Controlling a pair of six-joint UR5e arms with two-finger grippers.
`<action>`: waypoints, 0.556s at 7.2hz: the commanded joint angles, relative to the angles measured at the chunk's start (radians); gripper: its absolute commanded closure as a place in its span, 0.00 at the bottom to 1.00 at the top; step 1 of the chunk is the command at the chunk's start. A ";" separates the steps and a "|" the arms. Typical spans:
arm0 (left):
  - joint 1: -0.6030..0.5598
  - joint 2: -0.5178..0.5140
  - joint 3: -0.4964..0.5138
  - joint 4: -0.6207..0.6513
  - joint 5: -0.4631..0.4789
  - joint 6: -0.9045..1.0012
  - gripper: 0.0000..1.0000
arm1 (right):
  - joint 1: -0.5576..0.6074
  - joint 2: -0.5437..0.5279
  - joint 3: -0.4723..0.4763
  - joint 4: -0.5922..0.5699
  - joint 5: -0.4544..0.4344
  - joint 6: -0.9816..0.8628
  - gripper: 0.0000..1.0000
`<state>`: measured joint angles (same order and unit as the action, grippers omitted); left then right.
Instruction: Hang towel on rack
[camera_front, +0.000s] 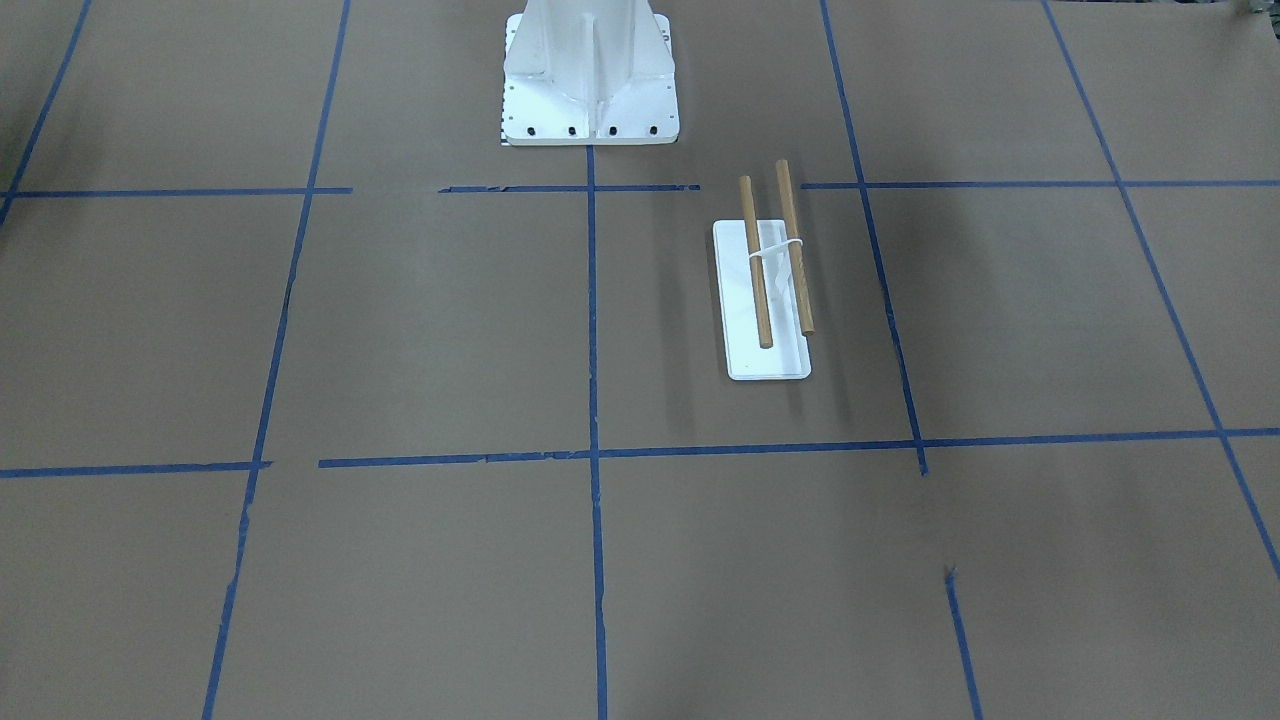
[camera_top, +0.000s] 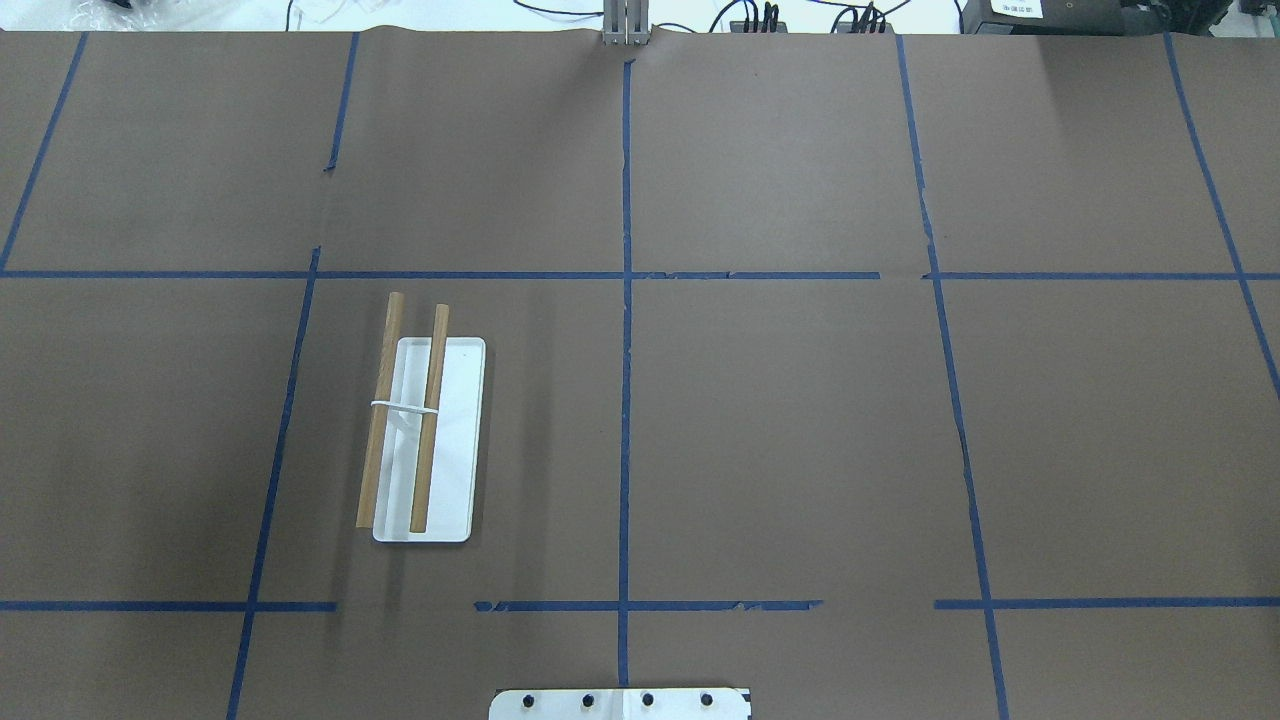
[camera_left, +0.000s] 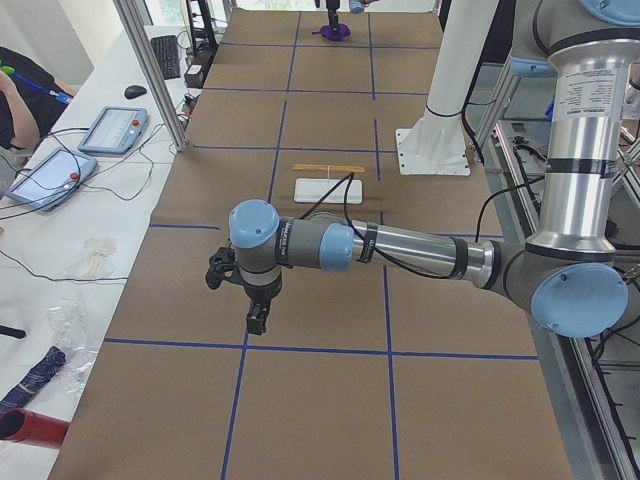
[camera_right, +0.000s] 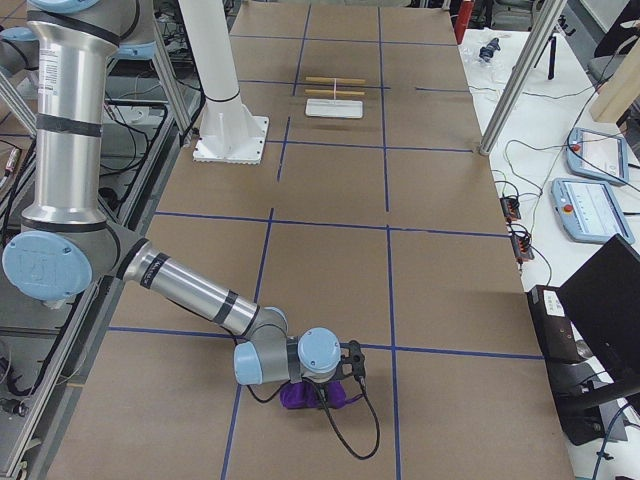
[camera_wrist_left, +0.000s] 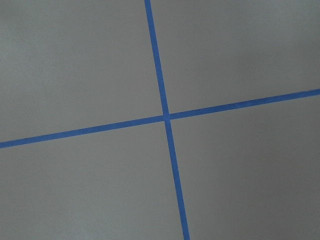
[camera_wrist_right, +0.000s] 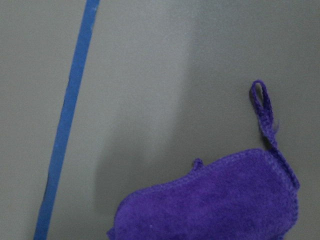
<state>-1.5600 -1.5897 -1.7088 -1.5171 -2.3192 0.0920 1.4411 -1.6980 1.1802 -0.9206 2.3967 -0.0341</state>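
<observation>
The rack (camera_front: 765, 290) is a flat white base with two parallel wooden rods. It stands on the brown paper; it also shows in the overhead view (camera_top: 425, 440) and far off in both side views (camera_left: 328, 180) (camera_right: 334, 98). The purple towel (camera_wrist_right: 215, 200) lies crumpled on the table at the robot's right end, with a thin loop sticking out. My right gripper (camera_right: 319, 385) is low, right over the towel (camera_right: 300, 397). I cannot tell whether it is open or shut. My left gripper (camera_left: 256, 322) hangs over bare paper at the left end. I cannot tell its state either.
The robot's white pedestal (camera_front: 590, 80) is bolted at the table's middle edge (camera_top: 620, 703). Blue tape lines (camera_wrist_left: 165, 117) grid the brown paper. Operator tablets (camera_left: 110, 130) (camera_right: 590, 205) lie on a white table across from the pedestal.
</observation>
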 joint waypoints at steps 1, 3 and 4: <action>0.000 -0.001 0.000 0.000 0.000 0.000 0.00 | -0.014 0.000 0.001 0.002 -0.013 -0.001 0.19; 0.000 -0.001 0.000 0.000 0.000 0.000 0.00 | -0.018 0.000 0.003 0.003 -0.014 -0.004 1.00; 0.000 0.001 -0.002 0.000 0.000 0.000 0.00 | -0.018 -0.002 0.006 0.005 -0.014 -0.004 1.00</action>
<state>-1.5600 -1.5905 -1.7093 -1.5171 -2.3194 0.0921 1.4244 -1.6985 1.1833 -0.9176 2.3828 -0.0375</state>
